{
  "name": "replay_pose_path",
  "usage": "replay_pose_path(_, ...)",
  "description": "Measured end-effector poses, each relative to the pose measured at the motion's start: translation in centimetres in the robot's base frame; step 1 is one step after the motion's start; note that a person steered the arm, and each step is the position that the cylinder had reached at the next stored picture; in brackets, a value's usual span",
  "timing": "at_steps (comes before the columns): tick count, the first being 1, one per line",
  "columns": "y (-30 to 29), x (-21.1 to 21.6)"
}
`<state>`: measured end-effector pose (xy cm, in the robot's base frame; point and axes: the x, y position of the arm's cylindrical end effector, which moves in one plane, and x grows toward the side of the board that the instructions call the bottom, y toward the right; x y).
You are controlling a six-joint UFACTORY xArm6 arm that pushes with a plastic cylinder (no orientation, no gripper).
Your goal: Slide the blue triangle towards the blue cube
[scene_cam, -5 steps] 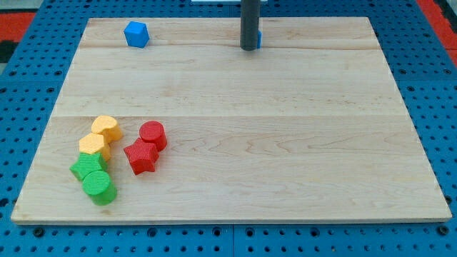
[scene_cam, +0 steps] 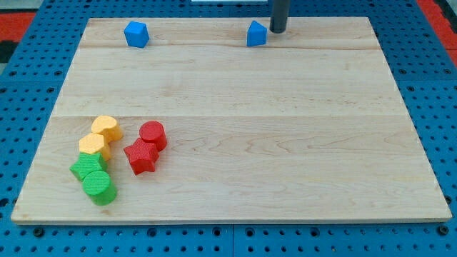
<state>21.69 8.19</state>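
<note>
The blue triangle (scene_cam: pixel 256 33) lies near the board's top edge, a little right of centre. The blue cube (scene_cam: pixel 136 34) sits near the top edge at the view's left, well apart from the triangle. My tip (scene_cam: pixel 277 31) is a dark rod end just to the right of the blue triangle, close to it; I cannot tell whether they touch.
A cluster sits at the lower left of the wooden board (scene_cam: pixel 285 143): two yellow blocks (scene_cam: pixel 106 128) (scene_cam: pixel 93 145), a red cylinder (scene_cam: pixel 153 134), a red star-like block (scene_cam: pixel 141 156), a green block (scene_cam: pixel 87 167) and a green cylinder (scene_cam: pixel 98 187).
My tip has moved from in front of the blue triangle to its right side and slightly up. The triangle, hidden before, now shows fully.
</note>
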Motion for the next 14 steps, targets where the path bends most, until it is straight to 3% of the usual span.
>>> replay_pose_path(1, -3.8, 0.0)
replay_pose_path(2, -3.8, -0.1)
replay_pose_path(3, 1.4, 0.2)
replay_pose_path(5, 1.1, 4.3)
replay_pose_path(14, -10.2, 4.4)
